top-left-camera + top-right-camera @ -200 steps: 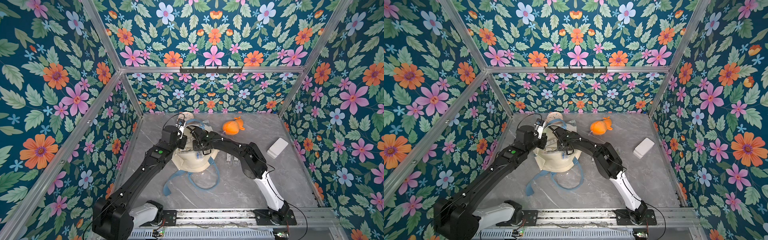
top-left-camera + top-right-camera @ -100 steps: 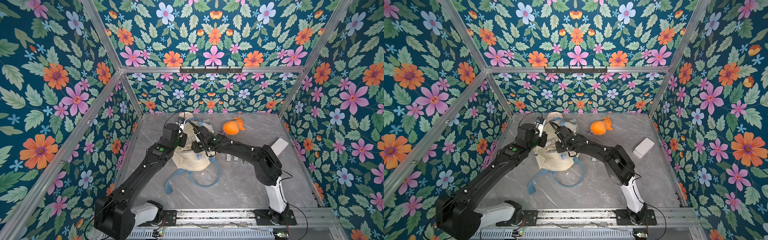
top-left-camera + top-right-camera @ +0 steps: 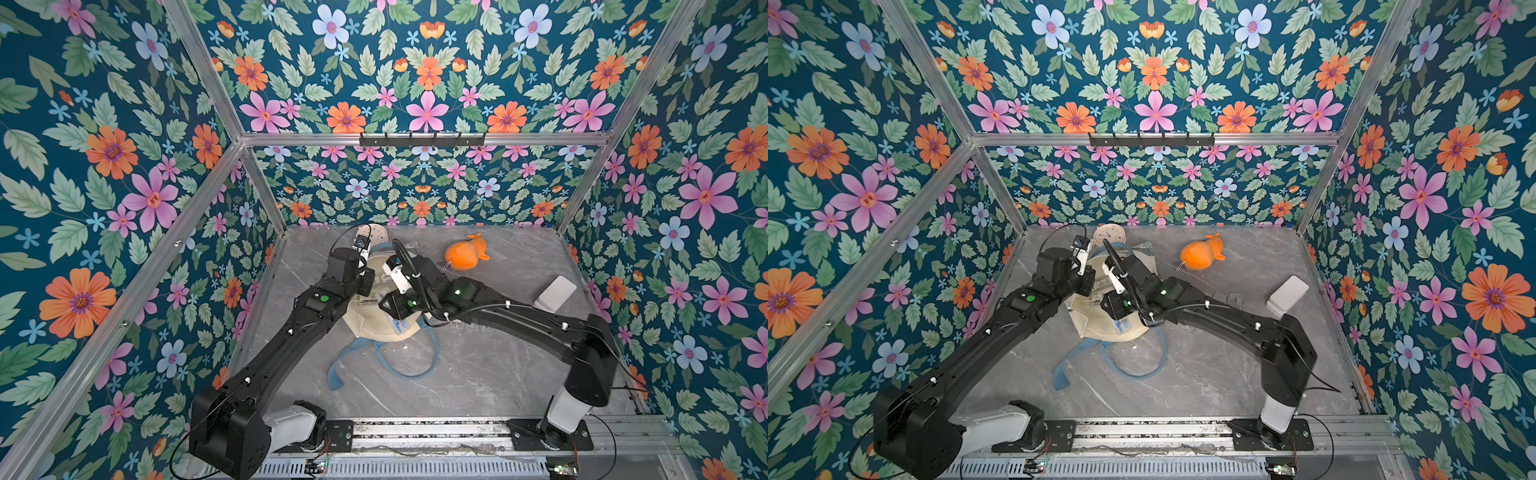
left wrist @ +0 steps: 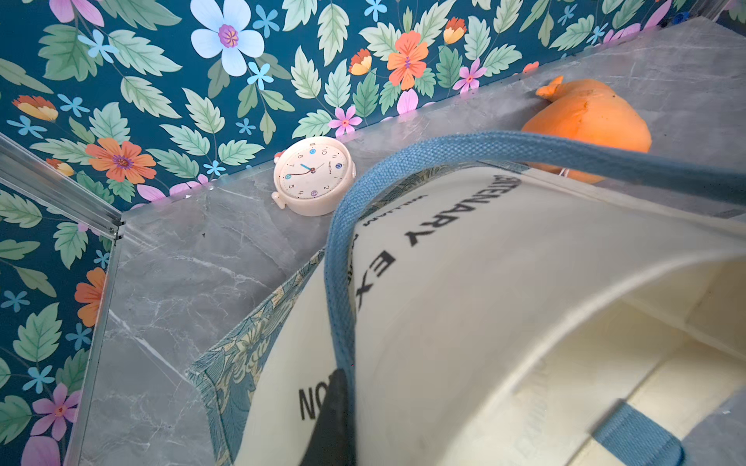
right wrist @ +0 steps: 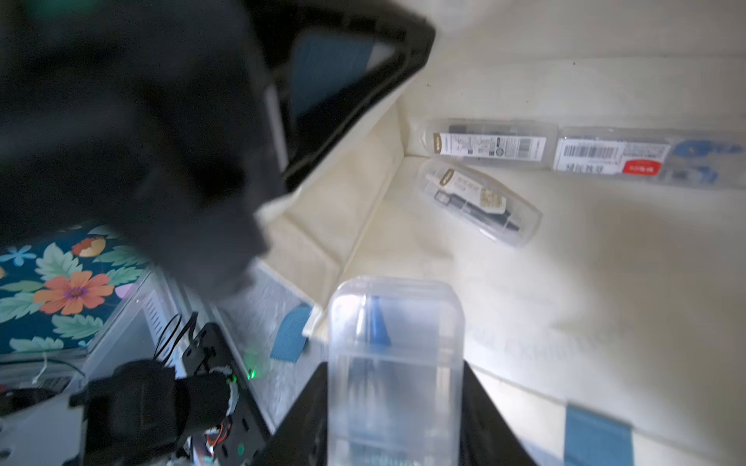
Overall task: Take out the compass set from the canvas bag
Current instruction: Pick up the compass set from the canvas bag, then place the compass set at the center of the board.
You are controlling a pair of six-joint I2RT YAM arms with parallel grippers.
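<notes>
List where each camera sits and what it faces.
Top views: above the robot's base, looking down at the left arm and right arm over the canvas bag.
Left wrist: faces the bag's lettered outside and the clock; one dark finger shows.
Right wrist: looks into the bag; its jaws hold a clear case.
All share the bag.

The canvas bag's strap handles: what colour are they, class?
The strap handles are dusty blue, clearest in the left wrist view.

Left gripper [image 4: 338, 407], right gripper [image 5: 395, 407] (both clamped)
</notes>
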